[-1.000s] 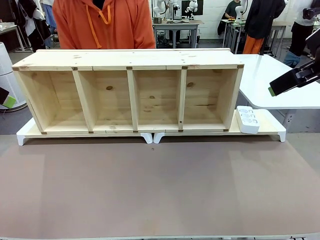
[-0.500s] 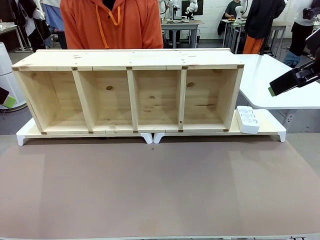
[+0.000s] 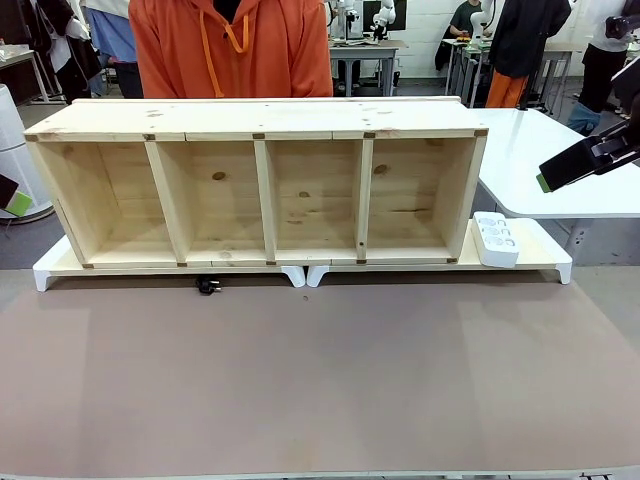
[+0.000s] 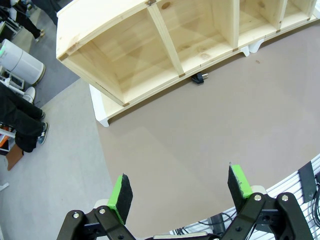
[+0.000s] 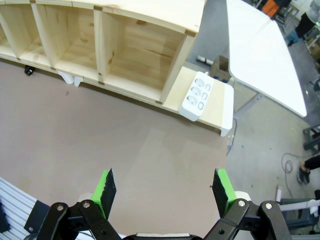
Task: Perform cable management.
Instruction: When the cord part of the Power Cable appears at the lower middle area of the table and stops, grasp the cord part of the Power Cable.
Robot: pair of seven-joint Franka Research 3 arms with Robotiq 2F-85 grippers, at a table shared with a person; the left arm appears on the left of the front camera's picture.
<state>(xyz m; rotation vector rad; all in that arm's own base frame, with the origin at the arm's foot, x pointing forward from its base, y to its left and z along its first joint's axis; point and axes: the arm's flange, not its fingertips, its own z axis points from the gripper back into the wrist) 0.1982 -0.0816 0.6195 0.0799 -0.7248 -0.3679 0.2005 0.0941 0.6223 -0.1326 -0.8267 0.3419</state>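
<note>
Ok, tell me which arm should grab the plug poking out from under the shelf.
Left, probably. The plug lies on the table's left half, under the shelf's second compartment from the left. The left claw is open and faces that end; the right claw, also open, hangs nearer the power strip.

Cable mostly hidden beneath shelf
</note>
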